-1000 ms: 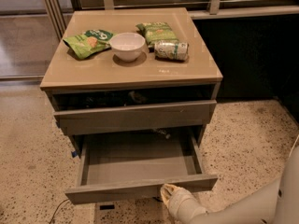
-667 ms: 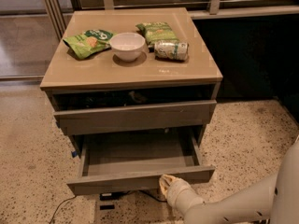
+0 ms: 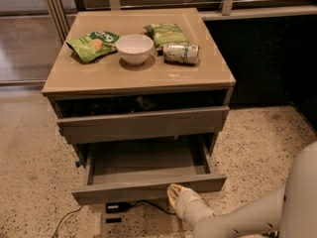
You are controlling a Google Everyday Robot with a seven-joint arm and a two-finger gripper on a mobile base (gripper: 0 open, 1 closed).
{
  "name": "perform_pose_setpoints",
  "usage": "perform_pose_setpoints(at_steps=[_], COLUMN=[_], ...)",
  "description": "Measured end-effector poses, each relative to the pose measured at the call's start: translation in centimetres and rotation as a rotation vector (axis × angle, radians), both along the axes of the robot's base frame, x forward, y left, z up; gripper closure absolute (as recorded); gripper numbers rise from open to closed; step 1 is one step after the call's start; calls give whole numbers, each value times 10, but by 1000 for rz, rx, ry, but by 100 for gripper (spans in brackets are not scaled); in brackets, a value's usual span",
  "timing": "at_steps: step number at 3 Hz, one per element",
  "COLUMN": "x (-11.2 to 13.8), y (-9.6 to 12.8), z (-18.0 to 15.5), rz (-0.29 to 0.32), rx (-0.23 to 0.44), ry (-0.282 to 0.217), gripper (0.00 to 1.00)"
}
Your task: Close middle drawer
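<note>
The middle drawer is pulled out, its long axis parallel to the table's front edge. The claw is seen at the drawer front; it is shut.

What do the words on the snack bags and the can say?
Left green bag: print, unreadable.
Right green bag: print, unreadable.
Can: label unreadable.
Gripper, at the front of the middle drawer: no writing seen.
</note>
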State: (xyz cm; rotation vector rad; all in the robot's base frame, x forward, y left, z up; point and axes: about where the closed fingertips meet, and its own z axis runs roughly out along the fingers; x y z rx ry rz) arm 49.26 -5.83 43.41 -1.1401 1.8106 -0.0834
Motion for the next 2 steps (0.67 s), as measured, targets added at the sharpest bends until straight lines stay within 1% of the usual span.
perform_pose_setpoints(at_steps=[2], x=[22], y=[9], z=[-13], rz=[-15], rx=[16], ry=[-45], gripper=[100])
